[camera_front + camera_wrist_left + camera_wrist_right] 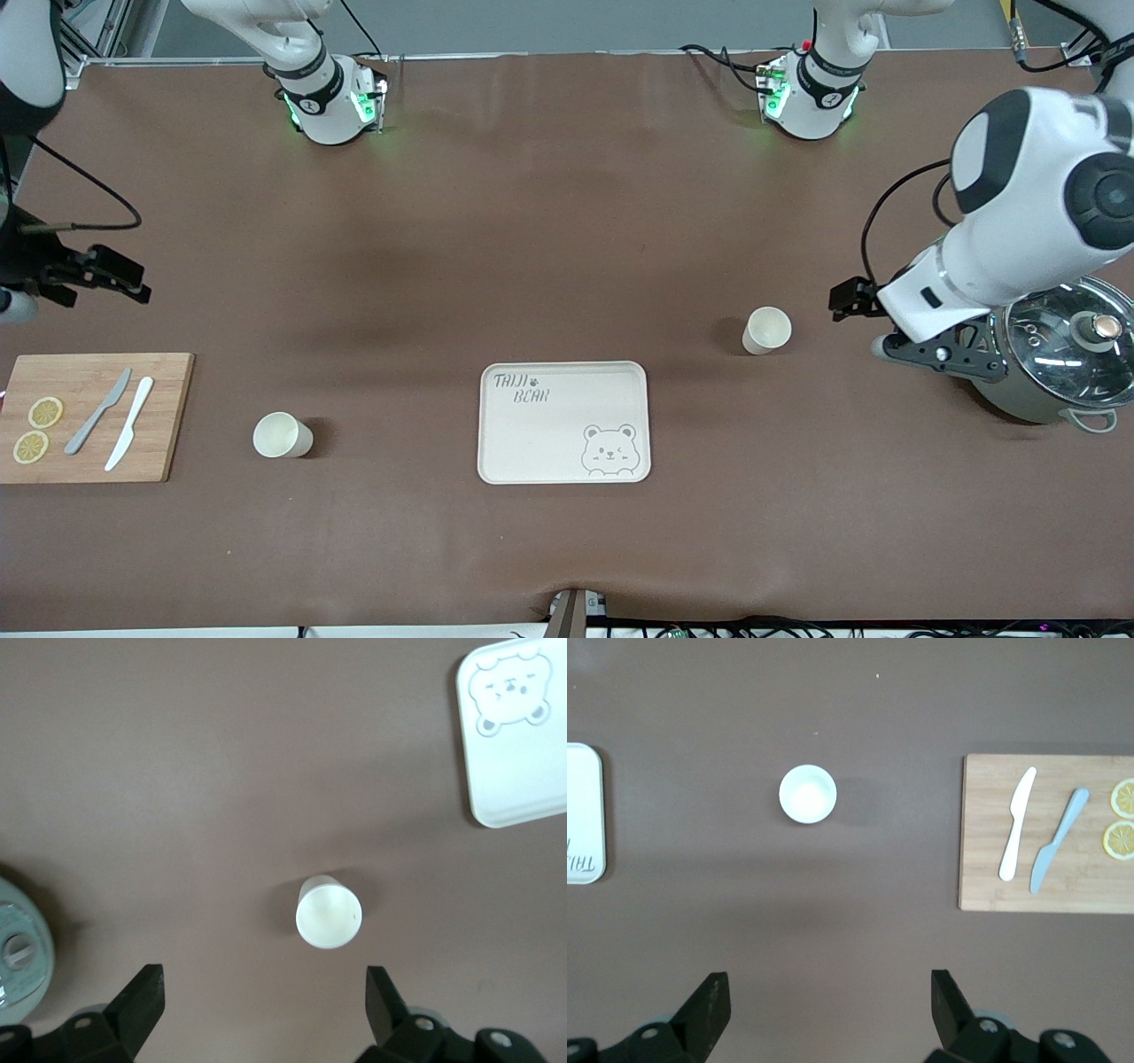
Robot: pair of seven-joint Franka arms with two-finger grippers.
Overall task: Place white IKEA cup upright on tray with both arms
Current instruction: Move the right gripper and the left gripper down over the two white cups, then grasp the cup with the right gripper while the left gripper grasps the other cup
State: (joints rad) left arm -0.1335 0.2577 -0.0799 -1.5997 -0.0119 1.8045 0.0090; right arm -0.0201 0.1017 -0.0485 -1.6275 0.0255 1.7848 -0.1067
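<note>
Brown table (549, 221), nothing between open fingers (142, 1001)

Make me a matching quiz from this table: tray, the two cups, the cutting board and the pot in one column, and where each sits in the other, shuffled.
Things:
1. tray
2. cup by the board
3. cup by the pot
4. cutting board
5. pot

Places:
A. at the right arm's end, holding two knives and two lemon slices
B. mid-table, bare, between the two cups
C. under the left arm, at its end of the table
D. on the table between tray and pot
E. on the table between board and tray

Pairs: 1-B, 2-E, 3-D, 4-A, 5-C
</note>
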